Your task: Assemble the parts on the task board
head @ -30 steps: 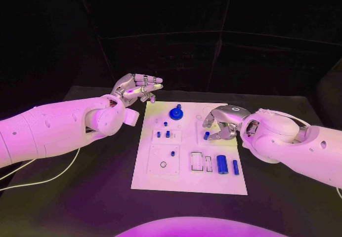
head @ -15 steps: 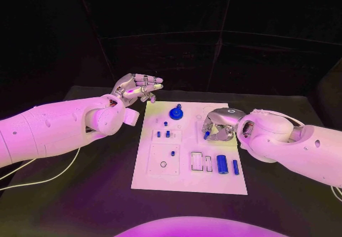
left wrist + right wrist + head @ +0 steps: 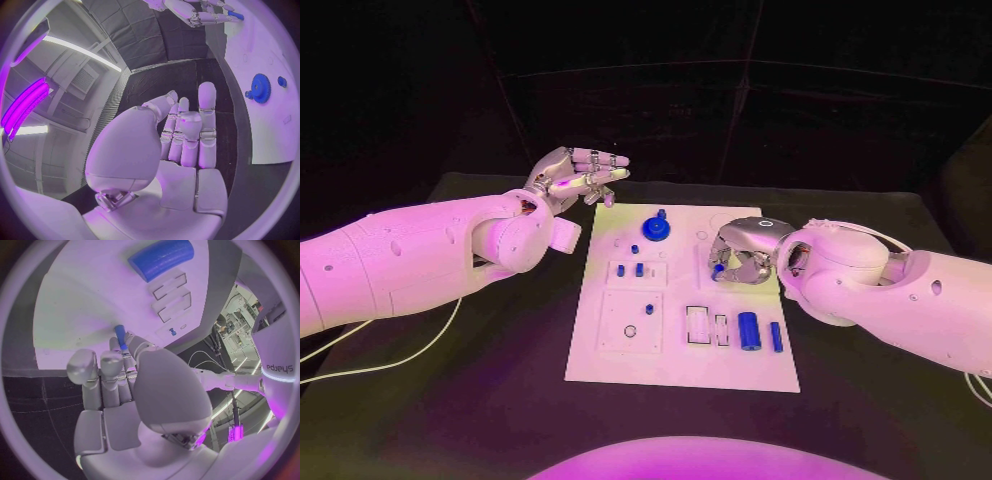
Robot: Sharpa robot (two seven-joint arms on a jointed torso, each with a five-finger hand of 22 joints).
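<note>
The white task board (image 3: 678,355) lies in the middle of the black table. My right hand (image 3: 744,250) hovers over the board's right upper part and pinches a small blue peg (image 3: 717,268) that points down at the board; the right wrist view shows that peg (image 3: 120,337) between the fingertips just above the white plate (image 3: 81,305). My left hand (image 3: 574,178) is raised off the board's far left corner, its fingers (image 3: 187,125) stretched out and holding nothing. A blue gear (image 3: 656,231) stands on the board's far end.
On the board, two short blue pegs (image 3: 629,270) stand left of centre. A thick blue cylinder (image 3: 749,332) and a slim blue pin (image 3: 776,337) lie near the right front. A white cable (image 3: 387,365) runs over the table at the left.
My right hand has shifted slightly to the left over the board with the blue peg in its fingers. The left hand has stayed where it was.
</note>
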